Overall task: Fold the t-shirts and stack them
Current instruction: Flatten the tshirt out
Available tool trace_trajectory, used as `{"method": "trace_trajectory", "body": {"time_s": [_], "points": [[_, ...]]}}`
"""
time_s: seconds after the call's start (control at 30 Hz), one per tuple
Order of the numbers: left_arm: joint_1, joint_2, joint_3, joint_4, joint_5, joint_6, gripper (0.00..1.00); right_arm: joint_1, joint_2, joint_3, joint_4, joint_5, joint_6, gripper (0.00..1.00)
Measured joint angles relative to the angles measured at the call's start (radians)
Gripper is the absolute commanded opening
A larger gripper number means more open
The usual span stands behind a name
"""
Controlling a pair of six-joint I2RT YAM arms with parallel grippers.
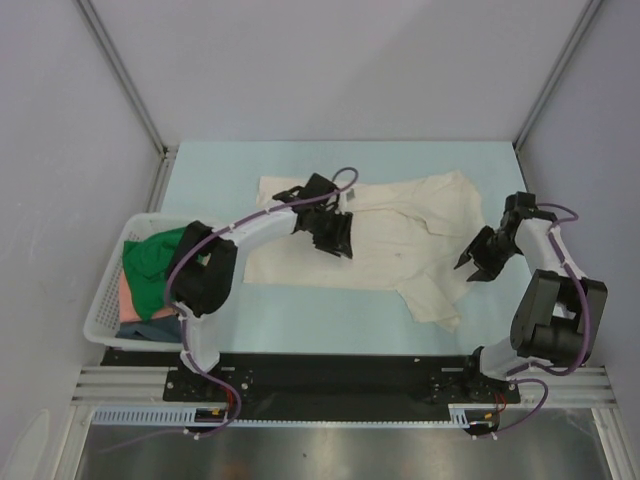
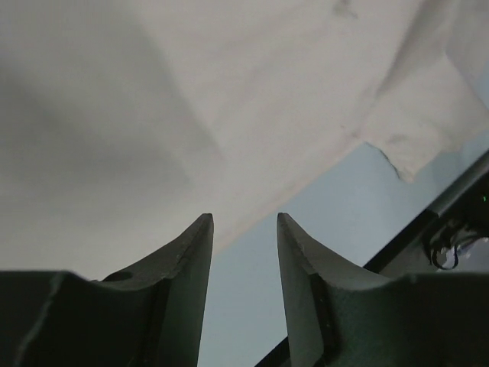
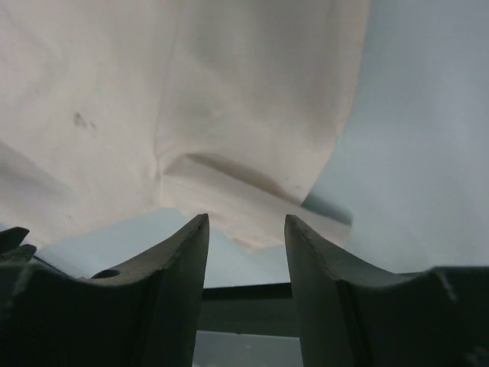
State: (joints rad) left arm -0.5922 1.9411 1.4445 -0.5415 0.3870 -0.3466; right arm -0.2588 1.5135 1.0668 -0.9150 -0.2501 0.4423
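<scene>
Across the middle of the pale blue table (image 1: pixel 220 180) we see the cream t-shirt (image 1: pixel 400 235) lying spread out sideways, its hem toward the left and its sleeves toward the right, one sleeve reaching toward the near edge. Our left gripper (image 1: pixel 335 235) sits over the left-centre part of that shirt. In its wrist view the two fingers (image 2: pixel 191 260) stand moderately apart with nothing between them, and only the cloth's edge and bare table show in the gap. We cannot tell whether the tips touch the fabric. Our right gripper (image 1: pixel 475 262) hangs just beside the shirt's right edge, near the shoulder. Its jaws are likewise parted and hold nothing, with a folded corner of the cream cloth lying beyond them. At the table's left side stands the white lattice basket (image 1: pixel 100 310), close beside the cream shirt. It holds the green t-shirt (image 1: pixel 155 255) on top, the salmon pink one (image 1: pixel 125 295) beneath, and the dark blue one (image 1: pixel 145 328) at its near end.
</scene>
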Motion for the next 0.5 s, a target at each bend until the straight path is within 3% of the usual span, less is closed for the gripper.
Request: {"method": "trace_trajectory", "body": {"time_s": [0.23, 0.27, 0.33, 0.5], "points": [[-0.209, -0.021, 0.021, 0.05, 0.027, 0.028, 0.38, 0.246, -0.074, -0.053, -0.04, -0.03, 0.022, 0.45], [-0.212, -0.045, -0.009, 0.06, 0.023, 0.023, 0.38, 0.29, -0.095, -0.066, -0.038, -0.027, 0.026, 0.39], [-0.195, -0.108, -0.077, 0.065, 0.001, 0.014, 0.38, 0.371, -0.14, -0.108, -0.021, -0.024, 0.035, 0.36], [-0.087, -0.249, -0.16, 0.045, -0.036, 0.003, 0.39, 0.492, -0.152, -0.228, 0.014, -0.004, 0.077, 0.1]]}}
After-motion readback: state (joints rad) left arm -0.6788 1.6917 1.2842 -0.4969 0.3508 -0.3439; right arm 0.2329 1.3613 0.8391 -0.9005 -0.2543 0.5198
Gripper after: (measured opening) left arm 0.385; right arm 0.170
